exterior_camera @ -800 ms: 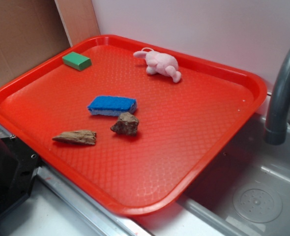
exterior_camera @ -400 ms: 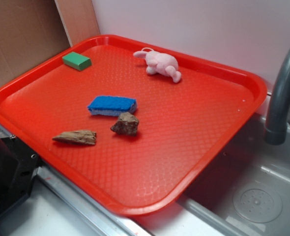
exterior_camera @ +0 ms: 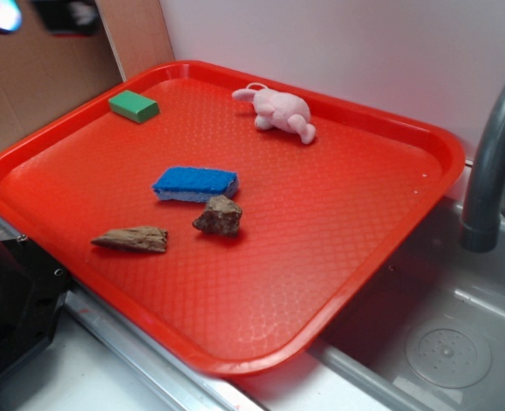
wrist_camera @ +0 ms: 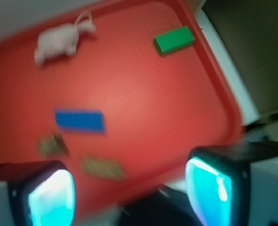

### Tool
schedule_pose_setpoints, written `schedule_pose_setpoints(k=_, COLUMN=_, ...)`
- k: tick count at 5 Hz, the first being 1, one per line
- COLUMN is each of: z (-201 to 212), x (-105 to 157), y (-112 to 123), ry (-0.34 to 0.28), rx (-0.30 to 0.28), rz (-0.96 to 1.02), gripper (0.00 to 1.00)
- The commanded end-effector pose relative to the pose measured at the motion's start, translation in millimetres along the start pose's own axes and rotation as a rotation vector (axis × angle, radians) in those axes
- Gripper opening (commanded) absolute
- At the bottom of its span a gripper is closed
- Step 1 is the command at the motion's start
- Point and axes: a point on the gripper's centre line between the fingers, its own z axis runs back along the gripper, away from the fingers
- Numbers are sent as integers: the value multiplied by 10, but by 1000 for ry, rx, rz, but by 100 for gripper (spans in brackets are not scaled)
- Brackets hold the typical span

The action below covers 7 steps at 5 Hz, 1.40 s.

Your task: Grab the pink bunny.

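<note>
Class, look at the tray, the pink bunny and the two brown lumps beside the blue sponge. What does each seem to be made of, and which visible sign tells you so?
Tray: likely moulded plastic, glossy rim, fine embossed grid.
Pink bunny: soft plush fabric, matte, fuzzy outline.
Chunky brown lump: rough, dull, angular; rock or bark, unclear.
Flat brown piece: streaked, splintery grain, probably weathered wood.

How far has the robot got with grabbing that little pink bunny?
Nothing is done yet: the small pale-pink plush bunny lies untouched near the far rim of the red plastic tray. In hand: the gripper is open and empty, high above the tray. Left: reaching the bunny, closing on it, lifting it.
</note>
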Motion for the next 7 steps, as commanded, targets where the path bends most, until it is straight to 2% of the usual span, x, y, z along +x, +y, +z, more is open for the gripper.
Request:
schedule_pose_setpoints(k=1, z=-431, x=642, y=-569, ry=-49, rx=23, rz=219, gripper=100)
schedule_pose_setpoints(k=2, z=-728, x=963, y=-703, ry=-103, rx=-2, rz=306, gripper=100)
schedule_pose_setpoints(k=3, z=-859, x=1108, y=-831, ry=-141, rx=-37, rz=274, gripper=100)
schedule_pose_setpoints(k=4, z=-992, x=1152, y=-902, ry=-136, rx=-37, rz=267, gripper=100)
schedule_pose_setpoints(k=5, z=-1150, x=1196, y=-912, ry=-115, rx=-8, rz=256, gripper=100)
schedule_pose_setpoints(k=6, z=-1378, x=1176, y=-903, ry=-78, rx=32, rz=248, gripper=100)
schedule_pose_setpoints(k=7, z=-1607, x=721, y=-751, ry=-25, rx=65, rz=237, gripper=100)
